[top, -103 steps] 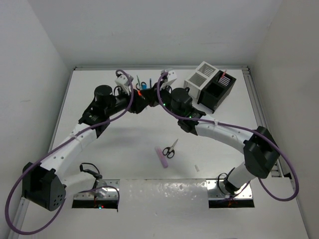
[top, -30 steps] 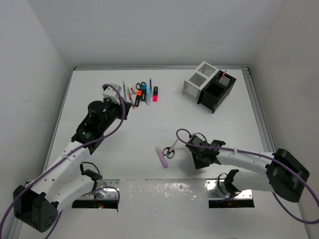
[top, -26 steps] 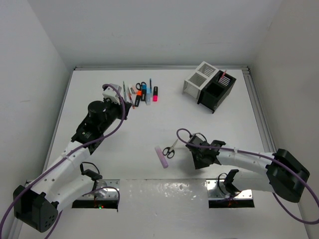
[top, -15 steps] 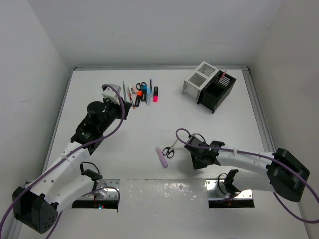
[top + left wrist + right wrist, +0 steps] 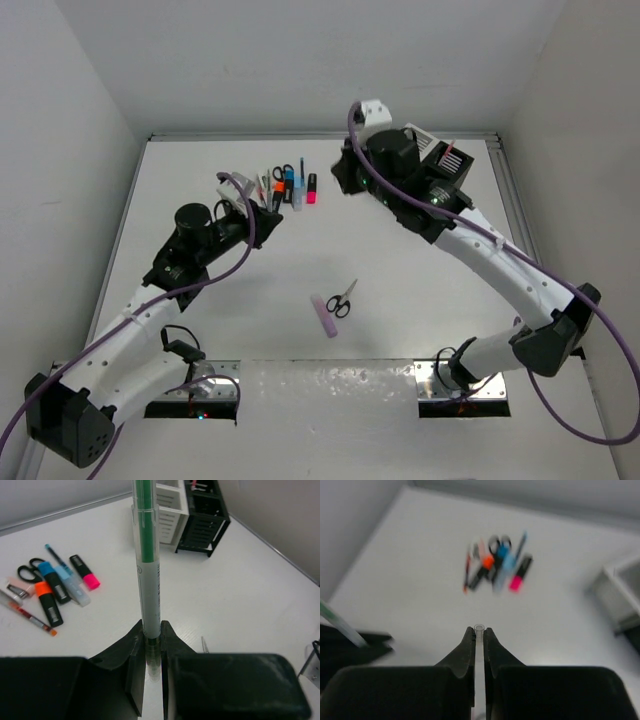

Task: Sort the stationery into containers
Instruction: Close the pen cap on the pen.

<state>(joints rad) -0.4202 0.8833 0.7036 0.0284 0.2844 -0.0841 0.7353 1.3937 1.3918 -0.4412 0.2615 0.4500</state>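
Observation:
My left gripper [image 5: 152, 636] is shut on a green pen [image 5: 148, 580] with a white barrel, held off the table; in the top view it [image 5: 268, 213] hangs just near of the stationery cluster [image 5: 290, 185]. My right gripper [image 5: 479, 631] is shut on a tiny clear-white tube piece [image 5: 479, 628]; in the top view it [image 5: 343, 182] hangs high, right of the cluster. The cluster holds scissors [image 5: 27, 570] and blue, orange [image 5: 47, 600] and pink [image 5: 85, 572] markers. The white box [image 5: 167, 510] and the black box [image 5: 205, 520] stand at the far right. A lilac bar [image 5: 324, 316] and scissors [image 5: 341, 300] lie mid-table.
The right arm [image 5: 470, 240] arches over the far right of the table and hides most of the white box in the top view; the black box [image 5: 452, 172] still shows. Walls close in at the back and both sides.
The right arm has risen from the near table by the scissors and swung to the far side beside the cluster, carrying the tiny piece. The left gripper has closed on the green pen.

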